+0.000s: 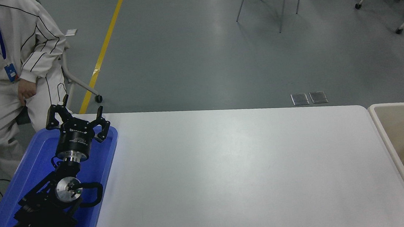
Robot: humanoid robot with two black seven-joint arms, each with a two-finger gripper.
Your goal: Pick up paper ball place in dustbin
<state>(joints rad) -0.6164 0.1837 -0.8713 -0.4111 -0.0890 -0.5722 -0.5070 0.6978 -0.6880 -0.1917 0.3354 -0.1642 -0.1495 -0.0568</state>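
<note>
Plainly, the left black metal pincer (77, 119) hangs parked above the shallow bright blue plastic tray (101, 162), its jointed fingers spread wide and gripping nothing; the right pincer is out of view. The tray beneath it is smooth, glossy and round-cornered, and what shows of it around the arm carries nothing. To the pincer's right stretches the white desk (236, 169), a flat matte slab with rounded corners and a soft glare. Far off to the right, past the desk's end, stands the large rectangular beige plastic dustbin (380, 123), its thick cream rim rounded and its visible inner walls smooth. The wrinkly tan paper ball cannot be seen anywhere, on the desk or in the visible part of the bin; it may lie deeper inside, cut off by the edge. The risk I judge is a wasted reach: with no ball in sight, any grasp would be blind. Beyond the pincer sits a person in white overalls (17, 45), close enough that a sudden swing could brush them.
</note>
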